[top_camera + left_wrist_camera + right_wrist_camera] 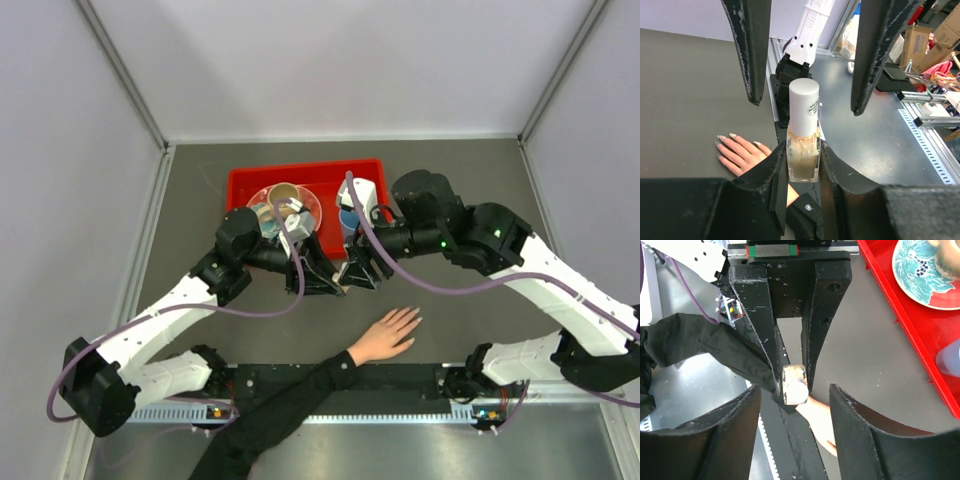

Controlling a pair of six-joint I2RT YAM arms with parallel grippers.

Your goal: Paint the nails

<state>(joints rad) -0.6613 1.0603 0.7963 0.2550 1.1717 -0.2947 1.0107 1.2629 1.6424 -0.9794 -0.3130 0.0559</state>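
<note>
Square glass bottle (803,162), white cylindrical cap (804,107), pale nails (732,135)

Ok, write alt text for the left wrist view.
The left gripper clamps a nail polish bottle with a white cap upright, while the open right gripper flanks the cap without touching. Below left, a hand with long nails lies flat on the dark table.

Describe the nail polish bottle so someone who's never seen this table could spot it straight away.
Start at the red tray, then come toward the person's flat hand. Between them the left gripper pinches in its fingers a small square glass bottle of pale beige polish; its tall white cap stands out against the black fingers.
</note>
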